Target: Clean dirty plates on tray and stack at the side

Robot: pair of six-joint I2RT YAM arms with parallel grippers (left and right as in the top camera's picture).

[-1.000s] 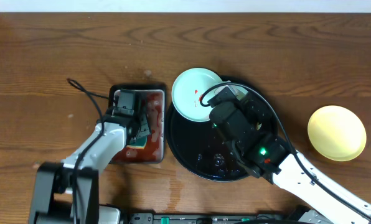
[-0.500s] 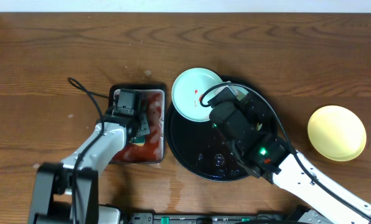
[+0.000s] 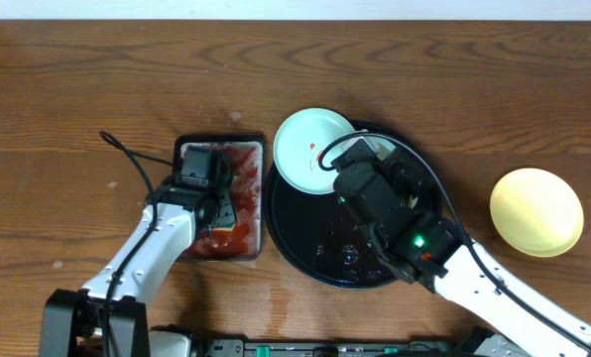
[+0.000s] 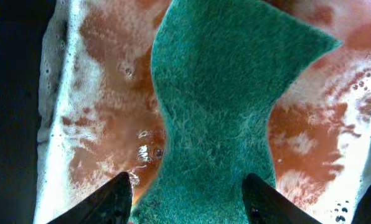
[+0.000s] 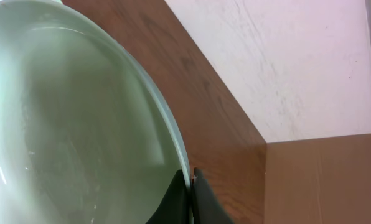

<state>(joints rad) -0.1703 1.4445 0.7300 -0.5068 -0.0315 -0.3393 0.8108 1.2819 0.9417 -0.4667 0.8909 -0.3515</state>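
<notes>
The overhead view gives the layout. A large round glossy black tray [image 3: 310, 248] sits at centre frame, and a small rectangular metal tray [image 3: 256, 159] smeared with red lies just left of it. A pale yellow round plate [image 3: 536, 211] rests alone on the brown wood-grain tabletop [image 3: 97, 79] at the right edge, well apart from both trays. A pale mint round plate [image 3: 305, 149] sits at the black tray's upper left, overlapping its rim. The right gripper [image 3: 337, 159] holds another plate, just right of this one.

Only the right wrist view shows that grip. Its two dark fingertips [image 5: 176, 199] are closed together on the thin rim of that other plate [image 5: 67, 124]. The plate looks smooth, shallow and slightly translucent, with wood grain and a pale wall [image 5: 285, 56] behind it.

From overhead the left gripper [image 3: 216, 193] is only a dark block over the metal tray. The left wrist view shows what lies under it: a coarse, fibrous green scouring sponge [image 4: 229, 106] with a wavy outline, lying in foamy reddish liquid [image 4: 98, 93]. The left gripper's [image 4: 188, 199] jaws stand apart, with the sponge's lower end between its black fingertips [image 4: 108, 202]. Whether they press on it cannot be told.
</notes>
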